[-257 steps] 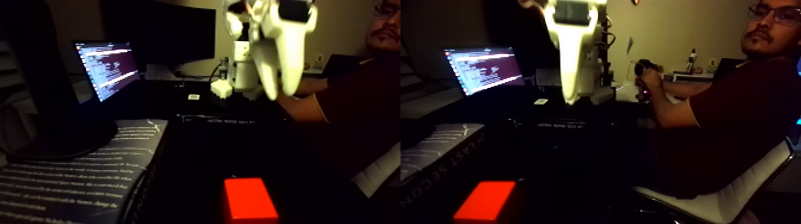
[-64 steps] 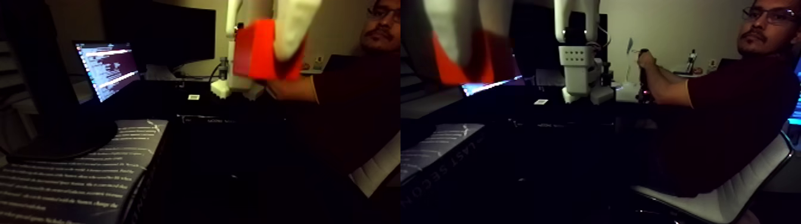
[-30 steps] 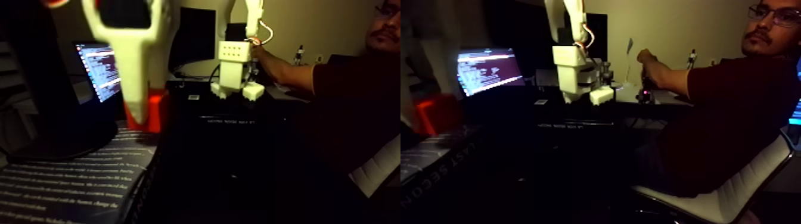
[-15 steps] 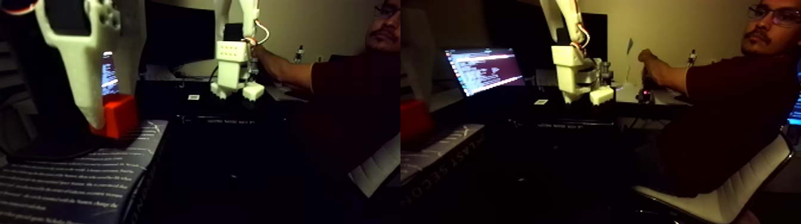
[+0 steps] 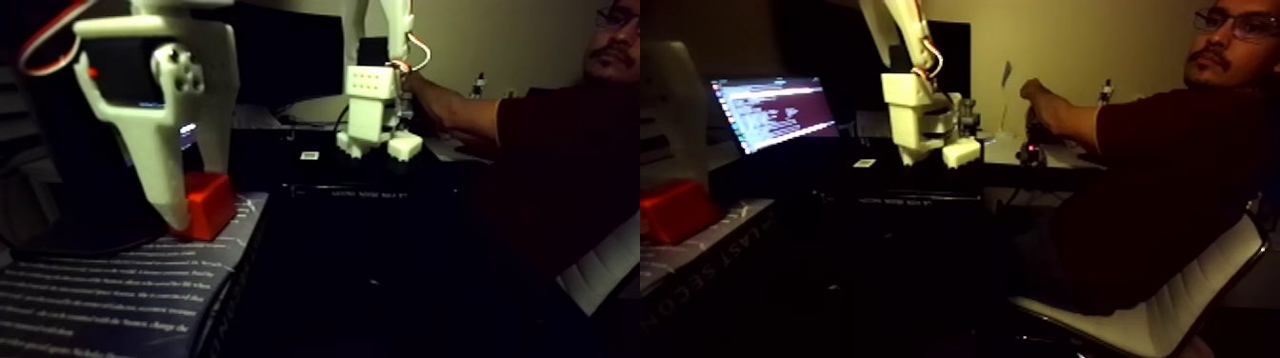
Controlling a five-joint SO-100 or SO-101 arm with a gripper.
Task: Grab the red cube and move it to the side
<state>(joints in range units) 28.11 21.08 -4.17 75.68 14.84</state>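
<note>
Dim room, dark bench (image 5: 381, 286): white two-finger end effector (image 5: 186, 214) grips the small bright-red solid cube (image 5: 208, 204), resting on a text-printed book cover (image 5: 114, 286). Placing step; next, open fingers and lift clear.

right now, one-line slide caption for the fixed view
White gripper sets the red cube on a printed book cover.

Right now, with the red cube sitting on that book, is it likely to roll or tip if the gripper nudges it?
The red cube looks flat-faced and squat, so it would probably slide rather than roll. It rests flat on the book, so tipping seems unlikely. It looks rigid and its faces look smooth, so the gripper could slip on it.
</note>
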